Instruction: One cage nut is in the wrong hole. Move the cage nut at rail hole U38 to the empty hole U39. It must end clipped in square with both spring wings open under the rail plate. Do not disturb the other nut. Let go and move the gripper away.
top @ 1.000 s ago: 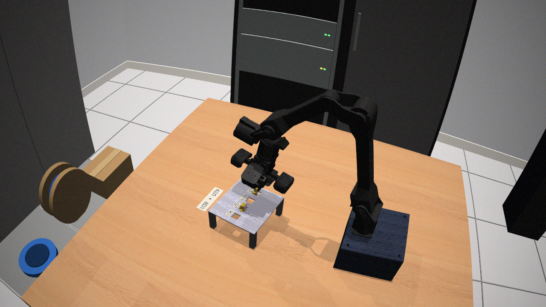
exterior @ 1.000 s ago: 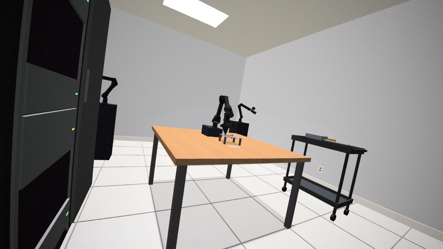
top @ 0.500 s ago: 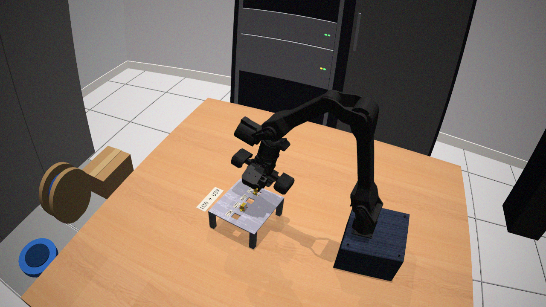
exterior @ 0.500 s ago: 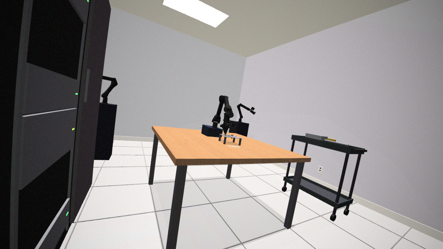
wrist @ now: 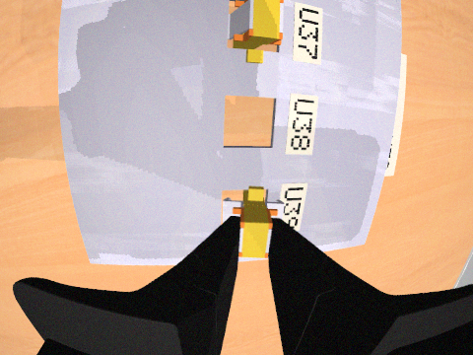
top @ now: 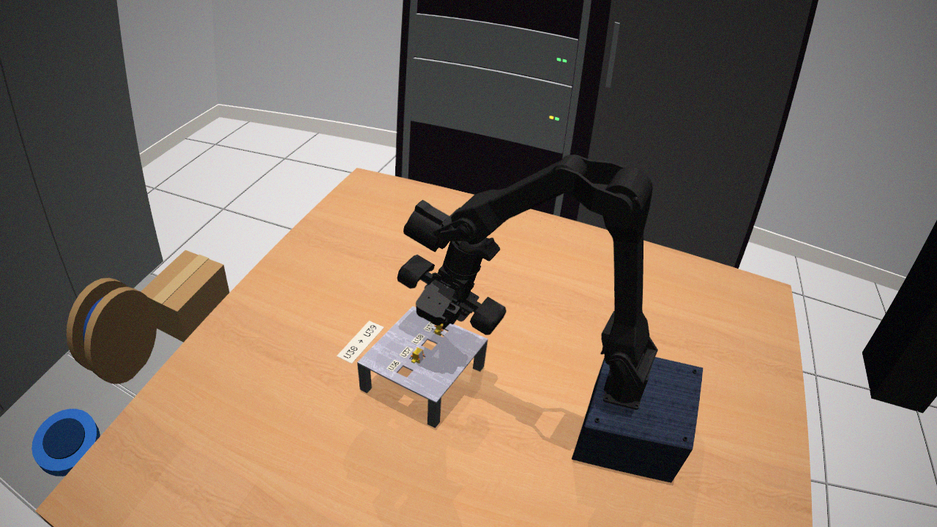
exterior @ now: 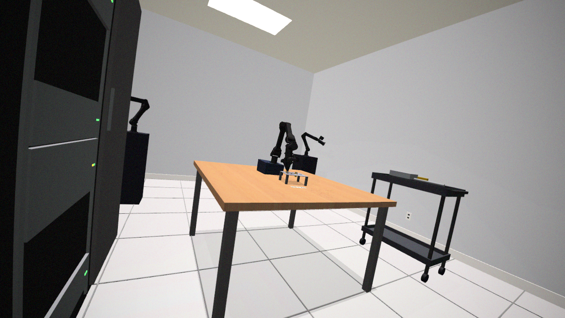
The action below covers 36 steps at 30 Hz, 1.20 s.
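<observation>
From where I stand, the biggest thing is the worktop (top: 294, 419) (exterior: 252, 185), with the black arm (top: 627, 275) (exterior: 279, 140) rising from a dark blue block (top: 678, 393) (exterior: 268, 166) and bending over to reach straight down. That height presumably lets it come at the holes from above.

Beneath it stands the rail plate (top: 452, 373) (exterior: 301, 175) (wrist: 148, 123), raised on short legs, I'd say so that the wings have room to spread underneath. A card (top: 358, 341) (exterior: 298, 187) beside it reads U38 → U39.

The end effector (top: 446, 326) (exterior: 287, 171) (wrist: 254, 227) is over the U39 end, its two fingers clamped on the cage nut (top: 438, 329) (wrist: 255, 239), one on each flank. The grip seems meant to keep the nut lined up with the hole. In the wrist view the nut is at hole U39 (wrist: 231, 196), part of the opening showing beside it; hole U38 (top: 430, 344) (wrist: 248, 121) is bare, so the carrying looks done.

The other nut (top: 416, 355) (wrist: 266, 20) sits at U37, well apart from the fingers, as it should be left.

Whether the wings have opened below I can't tell; the fingers hide much of the seat. It probably wants squaring and pressing home before release, since letting go half-clipped could leave it tilted.
</observation>
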Tool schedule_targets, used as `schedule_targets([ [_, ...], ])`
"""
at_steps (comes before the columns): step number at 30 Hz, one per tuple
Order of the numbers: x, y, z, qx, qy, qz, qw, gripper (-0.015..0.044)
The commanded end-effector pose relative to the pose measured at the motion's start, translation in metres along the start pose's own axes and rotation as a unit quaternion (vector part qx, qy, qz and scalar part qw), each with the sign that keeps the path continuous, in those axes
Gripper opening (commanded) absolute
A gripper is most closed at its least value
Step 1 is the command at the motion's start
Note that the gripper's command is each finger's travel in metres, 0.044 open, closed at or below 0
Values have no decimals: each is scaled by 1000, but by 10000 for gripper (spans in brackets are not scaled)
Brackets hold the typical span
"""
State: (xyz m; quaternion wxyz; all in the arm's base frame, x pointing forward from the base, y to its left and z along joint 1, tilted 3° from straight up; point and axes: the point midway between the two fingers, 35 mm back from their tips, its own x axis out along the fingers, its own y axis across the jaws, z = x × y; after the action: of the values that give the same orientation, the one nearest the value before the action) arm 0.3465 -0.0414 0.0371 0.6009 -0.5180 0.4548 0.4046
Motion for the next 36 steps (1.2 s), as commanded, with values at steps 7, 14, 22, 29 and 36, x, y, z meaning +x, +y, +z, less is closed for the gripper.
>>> schedule_targets([
  [7,-1,0,0,2,1,-6,1000,33],
  [14,-1,0,0,2,1,-9,1000,33],
  [22,-1,1,0,2,1,-15,1000,33],
  [29,-1,1,0,2,1,-20,1000,33],
  [36,-1,1,0,2,1,-20,1000,33],
])
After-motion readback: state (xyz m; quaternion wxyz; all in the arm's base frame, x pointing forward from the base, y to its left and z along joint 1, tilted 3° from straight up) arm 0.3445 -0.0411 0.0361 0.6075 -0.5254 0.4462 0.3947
